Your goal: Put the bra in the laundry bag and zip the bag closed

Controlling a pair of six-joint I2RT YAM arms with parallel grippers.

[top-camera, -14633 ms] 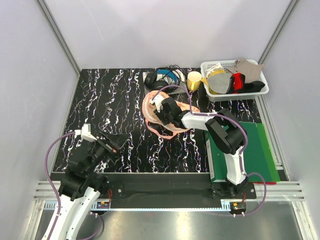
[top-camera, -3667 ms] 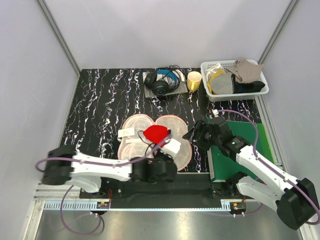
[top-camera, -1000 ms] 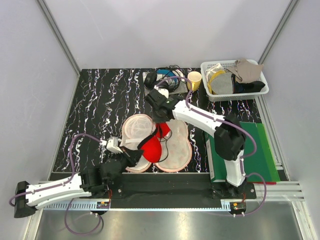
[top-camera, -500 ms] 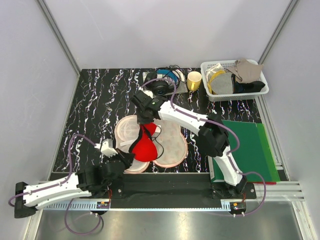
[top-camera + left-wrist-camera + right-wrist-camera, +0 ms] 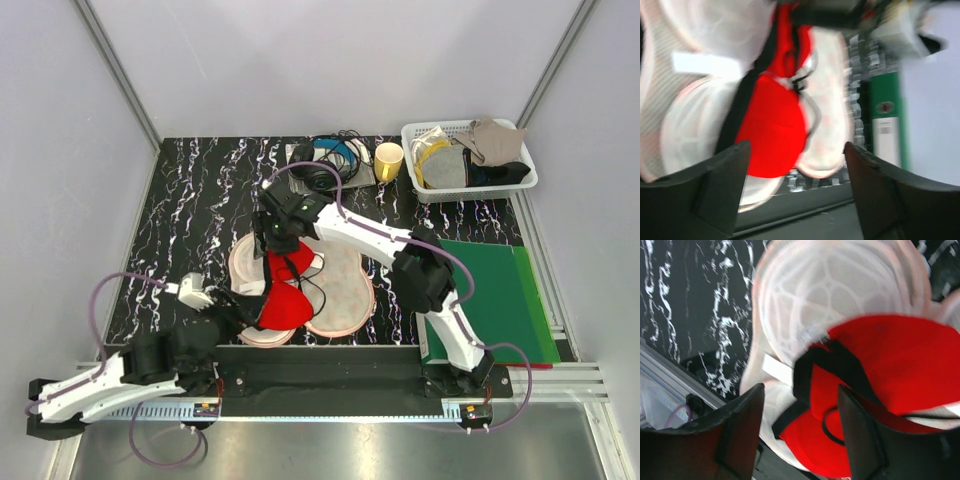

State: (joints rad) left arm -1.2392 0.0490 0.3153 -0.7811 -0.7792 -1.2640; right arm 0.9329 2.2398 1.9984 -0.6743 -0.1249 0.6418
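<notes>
The laundry bag [image 5: 345, 290] lies open and flat on the black marbled table, its pale inside facing up. The red bra [image 5: 281, 303] with black straps lies on the bag's left half. My right gripper [image 5: 279, 232] is open and empty, hovering over the bag's far left lobe, just above the bra. My left gripper [image 5: 238, 308] is open and empty at the bag's near left edge. The left wrist view shows the bra [image 5: 771, 131] on the bag [image 5: 827, 100] beyond my open left gripper [image 5: 795, 150]. The right wrist view shows the bra [image 5: 890, 360], the bag's mesh inside [image 5: 830, 295] and my open right gripper [image 5: 800, 390].
Black headphones [image 5: 325, 165] and a yellow cup [image 5: 388, 160] stand at the back. A white basket [image 5: 520, 182] of cloths sits at the back right. A green folder [image 5: 505, 295] lies at the right, also in the left wrist view [image 5: 885, 115].
My right gripper has shifted a little left over the bag. My left arm has moved lower. The bra lies a little more spread on the bag.
</notes>
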